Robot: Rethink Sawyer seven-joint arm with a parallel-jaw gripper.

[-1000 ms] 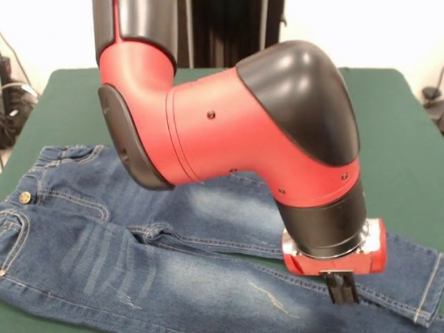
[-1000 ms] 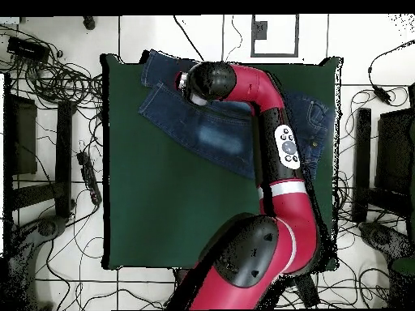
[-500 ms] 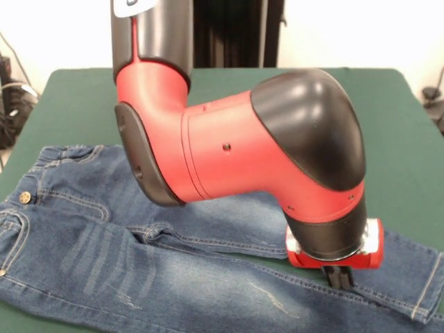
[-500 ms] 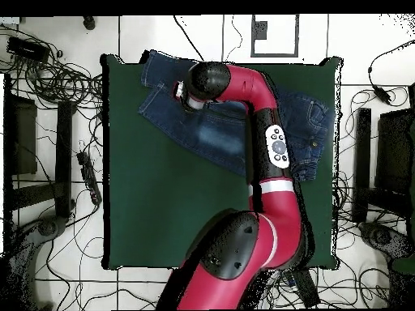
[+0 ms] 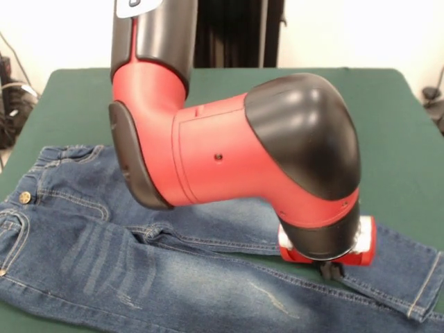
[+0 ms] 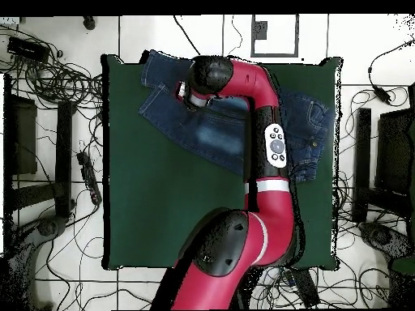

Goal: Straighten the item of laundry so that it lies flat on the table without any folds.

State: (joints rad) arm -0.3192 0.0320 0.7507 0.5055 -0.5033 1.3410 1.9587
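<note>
The item of laundry (image 5: 104, 257), a small pair of blue jeans, lies spread along the table's near edge, with the waistband and brass button (image 5: 25, 198) at the left and both legs running right. My gripper (image 5: 331, 270) hangs under the red wrist, down at the far leg close to the gap between the legs. Its tips show just below the wrist. From overhead, the jeans (image 6: 215, 134) stretch across the top of the table (image 6: 162, 202), and the gripper (image 6: 185, 91) sits over the leg ends at the left.
My bulky red and black arm (image 5: 229, 146) hides the middle of the jeans in the front view. Bare green table (image 5: 395, 139) lies behind and to the right. Overhead, cables (image 6: 61, 81) and dark stands (image 6: 20, 138) ring the table on the floor.
The gripper has shifted slightly left and farther from the table's near edge, across the leg. The arm's elbow has swung with it. The jeans look unmoved.
</note>
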